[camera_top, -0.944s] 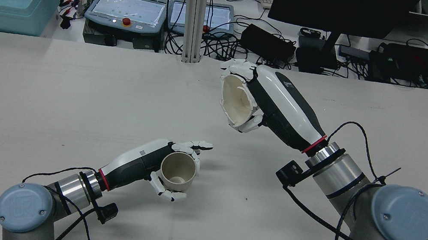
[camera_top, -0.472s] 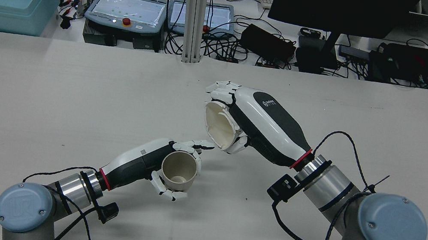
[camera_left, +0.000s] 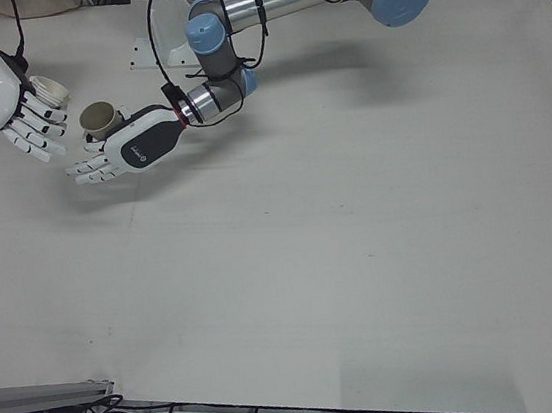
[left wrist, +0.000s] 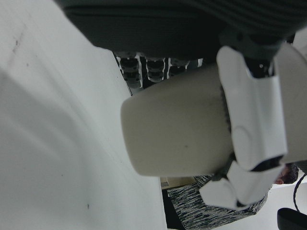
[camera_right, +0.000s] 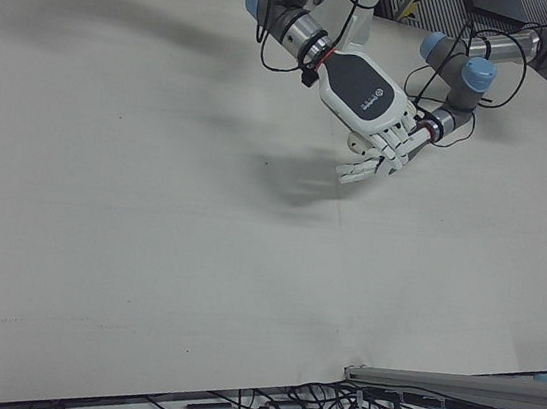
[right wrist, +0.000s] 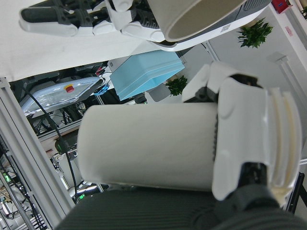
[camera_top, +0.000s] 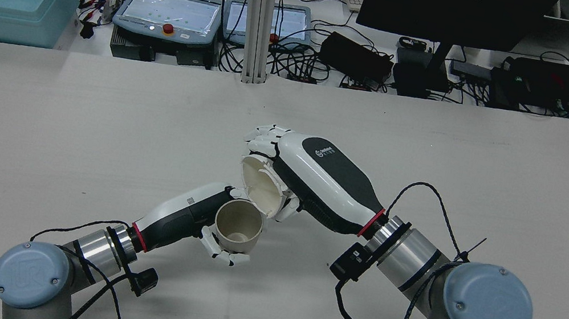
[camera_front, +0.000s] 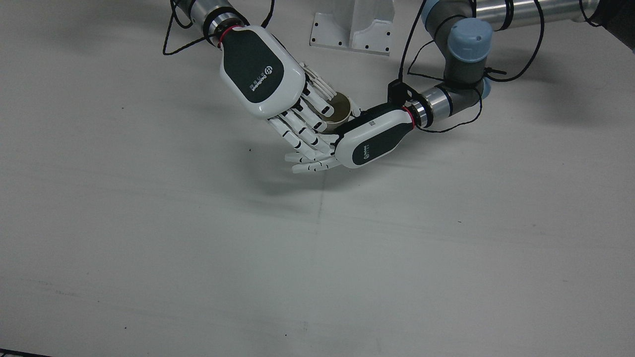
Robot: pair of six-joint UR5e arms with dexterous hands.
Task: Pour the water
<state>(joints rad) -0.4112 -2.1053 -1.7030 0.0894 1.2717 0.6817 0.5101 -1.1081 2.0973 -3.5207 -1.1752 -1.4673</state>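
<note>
On the white table (camera_top: 94, 122), our left hand (camera_top: 188, 215) grips the beige cup (camera_top: 238, 225) upright; at its 1 o'clock, our right hand (camera_top: 316, 179) clasps the tilted white cup (camera_top: 260, 185).

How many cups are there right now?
2: a tan cup upright in the left hand, and a white cup tipped over it in the right hand. None hidden, apparently.

Silver arms, blue joint caps, black cables, white-and-black hands with red wrist rings.
</note>
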